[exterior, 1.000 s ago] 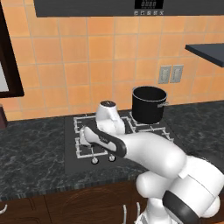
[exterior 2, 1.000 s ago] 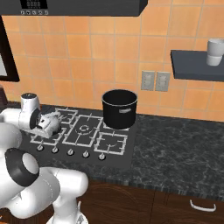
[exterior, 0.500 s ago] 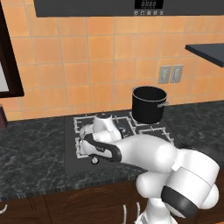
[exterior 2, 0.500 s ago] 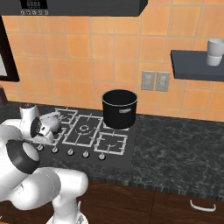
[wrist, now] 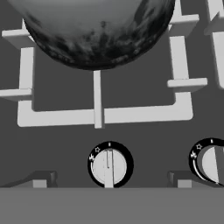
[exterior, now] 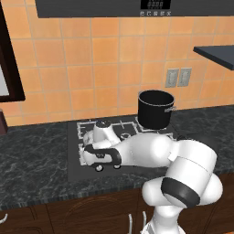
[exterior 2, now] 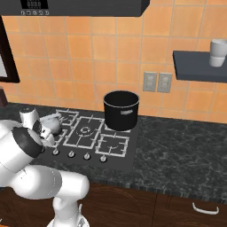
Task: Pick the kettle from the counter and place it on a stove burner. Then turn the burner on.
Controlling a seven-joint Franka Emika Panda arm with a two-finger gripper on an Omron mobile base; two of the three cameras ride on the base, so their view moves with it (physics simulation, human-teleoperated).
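Gripper [wrist: 108,181] fully open and empty, its fingertips [wrist: 39,181] straddling a knob [wrist: 109,166] at the cooktop's [exterior 2: 128,153] front-left edge. Kettle [wrist: 94,30] sits on the front-left stove burner [wrist: 100,116], just behind the knob.

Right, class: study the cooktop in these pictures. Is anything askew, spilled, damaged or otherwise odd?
Nothing stands out. The kettle sits on the burner grate, the pot stands upright at the back, and the knob between the open gripper's fingertips looks intact. No spills show.
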